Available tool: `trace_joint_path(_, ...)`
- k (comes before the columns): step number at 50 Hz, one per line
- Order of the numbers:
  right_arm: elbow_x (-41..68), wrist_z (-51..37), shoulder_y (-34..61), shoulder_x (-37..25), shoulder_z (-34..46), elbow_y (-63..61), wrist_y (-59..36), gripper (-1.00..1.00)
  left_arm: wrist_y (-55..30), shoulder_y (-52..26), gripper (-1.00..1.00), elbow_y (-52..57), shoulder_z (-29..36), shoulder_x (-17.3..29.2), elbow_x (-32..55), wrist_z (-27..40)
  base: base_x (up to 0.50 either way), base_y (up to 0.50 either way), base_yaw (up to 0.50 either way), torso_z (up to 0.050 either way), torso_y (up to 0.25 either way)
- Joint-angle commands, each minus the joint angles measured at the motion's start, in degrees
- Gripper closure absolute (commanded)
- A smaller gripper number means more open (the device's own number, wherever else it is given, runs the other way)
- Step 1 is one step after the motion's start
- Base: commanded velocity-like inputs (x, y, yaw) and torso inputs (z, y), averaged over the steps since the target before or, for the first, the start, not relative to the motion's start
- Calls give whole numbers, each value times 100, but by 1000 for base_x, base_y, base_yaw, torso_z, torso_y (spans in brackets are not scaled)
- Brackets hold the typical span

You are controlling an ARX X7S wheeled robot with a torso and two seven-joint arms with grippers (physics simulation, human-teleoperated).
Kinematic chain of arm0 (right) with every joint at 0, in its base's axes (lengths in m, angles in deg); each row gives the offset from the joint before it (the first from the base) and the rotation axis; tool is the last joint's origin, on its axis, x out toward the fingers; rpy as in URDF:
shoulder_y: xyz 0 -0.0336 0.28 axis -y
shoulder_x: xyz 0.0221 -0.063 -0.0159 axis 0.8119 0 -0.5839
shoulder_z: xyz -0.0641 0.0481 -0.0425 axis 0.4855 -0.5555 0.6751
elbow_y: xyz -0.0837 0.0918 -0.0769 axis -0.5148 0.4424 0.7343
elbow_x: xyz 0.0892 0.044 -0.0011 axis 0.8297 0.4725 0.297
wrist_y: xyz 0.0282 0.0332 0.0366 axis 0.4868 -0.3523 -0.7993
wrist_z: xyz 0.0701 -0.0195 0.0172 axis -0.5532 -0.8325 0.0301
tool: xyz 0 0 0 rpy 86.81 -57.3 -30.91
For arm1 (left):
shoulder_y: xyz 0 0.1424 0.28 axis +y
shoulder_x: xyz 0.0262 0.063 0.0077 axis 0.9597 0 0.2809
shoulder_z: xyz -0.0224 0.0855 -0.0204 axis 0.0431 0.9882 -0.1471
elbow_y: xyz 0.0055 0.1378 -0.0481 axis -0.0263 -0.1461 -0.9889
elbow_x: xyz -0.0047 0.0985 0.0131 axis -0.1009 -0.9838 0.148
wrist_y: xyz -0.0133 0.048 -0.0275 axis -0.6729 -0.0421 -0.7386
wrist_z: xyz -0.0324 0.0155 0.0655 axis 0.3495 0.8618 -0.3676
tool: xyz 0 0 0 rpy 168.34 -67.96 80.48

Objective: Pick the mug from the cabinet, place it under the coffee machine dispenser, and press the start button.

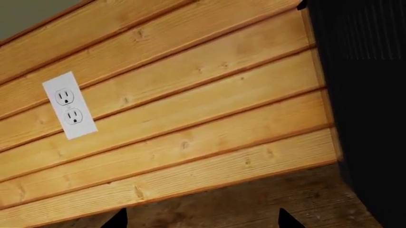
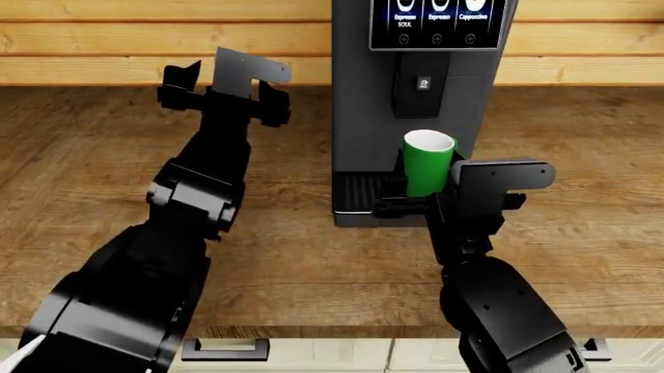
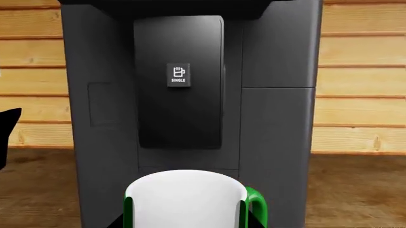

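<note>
Mug [image 2: 428, 162] position: upright in front of the coffee machine [image 2: 358, 116], above the ribbed drip tray [image 2: 358, 192] and directly below the coffee machine dispenser [image 2: 421, 85], at about 2 o'clock from the centre of the head view. The mug is bright green with a white interior, and its rim is level. In the right wrist view the mug [image 3: 187, 199] fills the lower centre, with its handle [image 3: 256, 206] projecting to one side; the dispenser [image 3: 178, 80] stands behind it as a black block carrying a white cup symbol and the word SINGLE.

Right gripper [image 2: 421, 198]: closed on the mug, with dark fingers against both sides of the green body at its lower half. The right arm rises from 5 o'clock in the head view, and its wrist sits just before the drip tray.

Left gripper [image 2: 221, 87]: located at 10 o'clock in the head view, well apart from the machine, near the plank wall [image 2: 104, 47] at the rear of the wooden countertop [image 2: 93, 171]. The two fingers stand spread apart with nothing between them. In the left wrist view only two dark fingertips [image 1: 117, 219] show at the frame edge, set wide apart; the view faces the wall, a white double outlet [image 1: 70, 105] and the dark side of the machine [image 1: 368, 95].

Display panel [image 2: 441, 19] on the machine front: three drink icons visible, labels partly legible.
</note>
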Motion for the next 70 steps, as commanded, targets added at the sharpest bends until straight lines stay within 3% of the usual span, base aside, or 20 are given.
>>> trace_joint_path(1, -211, 122, 205, 139, 54, 541, 238, 100, 21, 13, -100, 0, -21, 1, -37, -4, 0, 0, 0, 0, 0)
trace_joint_path(60, -585, 507, 1302, 857, 289, 3927, 2003, 100, 26, 16, -100, 0, 34, 0, -16, -34, 4, 0, 2, 0, 0)
trace_joint_path(61, -587, 500, 1290, 846, 298, 3891, 1992, -100, 24, 11, -100, 0, 37, 0, -15, -34, 25, 0, 11, 0, 0)
trace_joint_path(70, -533, 474, 1220, 802, 325, 3694, 1945, -100, 36, 19, -100, 0, 50, 0, -11, -25, 0, 0, 0, 1, 0)
